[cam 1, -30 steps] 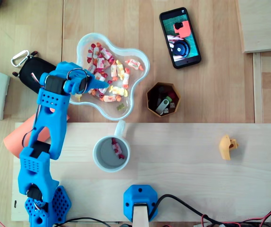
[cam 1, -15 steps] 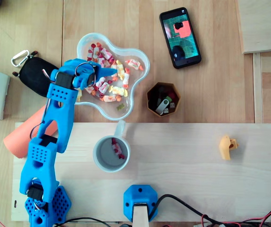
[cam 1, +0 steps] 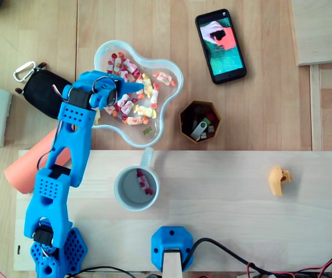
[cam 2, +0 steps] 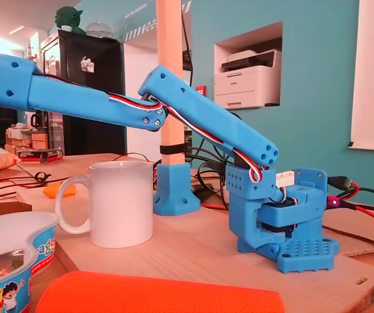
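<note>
Over the left half of the clear bowl [cam 1: 167, 101], the blue gripper [cam 1: 132, 87] hangs just above the wrapped sweets [cam 1: 136, 110] heaped inside. Whether its jaws are parted or pinched on one, I cannot tell from above. These sweets look light, small and crinkly-slick, probably best nipped across the firm middle rather than the twisted ends.

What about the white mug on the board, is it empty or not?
Not empty. In the overhead view the white mug has red-and-white wrapped candy lying on its bottom; the rest of its inside is bare.
</note>
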Tool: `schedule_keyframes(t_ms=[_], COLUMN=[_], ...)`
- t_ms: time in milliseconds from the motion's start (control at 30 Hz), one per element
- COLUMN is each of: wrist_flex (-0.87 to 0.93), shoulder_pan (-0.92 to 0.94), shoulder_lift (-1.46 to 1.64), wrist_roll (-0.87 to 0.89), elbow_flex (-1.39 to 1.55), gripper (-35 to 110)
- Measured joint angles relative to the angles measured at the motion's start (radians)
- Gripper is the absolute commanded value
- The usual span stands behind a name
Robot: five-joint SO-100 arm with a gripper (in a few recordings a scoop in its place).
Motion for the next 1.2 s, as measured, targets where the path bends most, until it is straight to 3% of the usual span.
schedule_keyframes(t_ms=[967,1200], wrist_flex=[0.000,-0.132], shoulder_pan=[-0.003,-0.003], shoulder_lift=[-0.138,-0.175], wrist_roll=[0.015,0.006], elbow_flex=[-0.103,-0.124], gripper=[46,46])
